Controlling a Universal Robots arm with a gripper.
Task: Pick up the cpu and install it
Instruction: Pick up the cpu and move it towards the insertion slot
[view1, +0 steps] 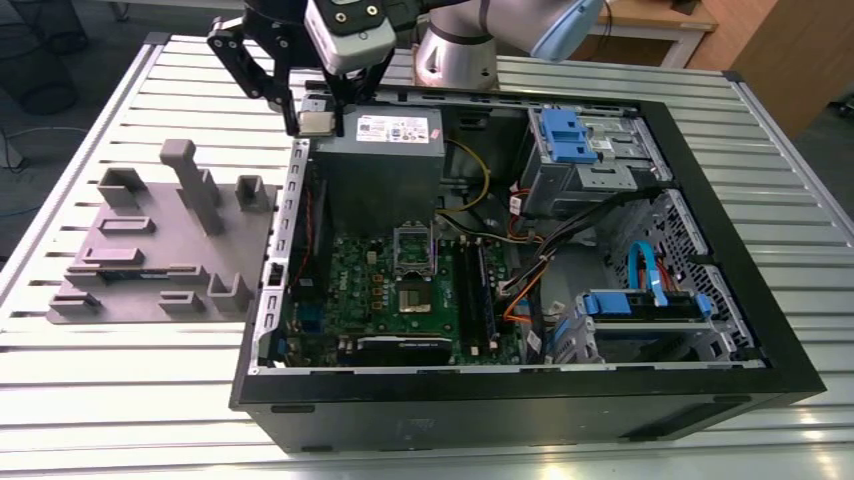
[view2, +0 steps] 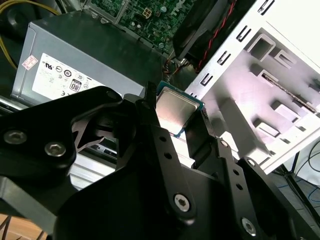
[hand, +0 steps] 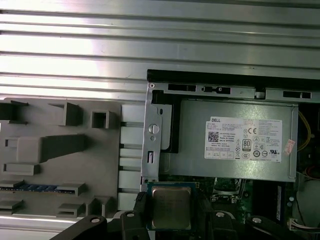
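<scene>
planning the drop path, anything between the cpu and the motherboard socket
The cpu sits in the claw over the case's edge, by the power supply. That grey box lies between it and the socket; nothing visible covers the socket itself.

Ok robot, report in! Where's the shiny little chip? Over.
Black gripper shut on small square silver-topped cpu. Held aloft near grey metal power supply box, at edge of black computer case. Nothing else touching it.
</scene>
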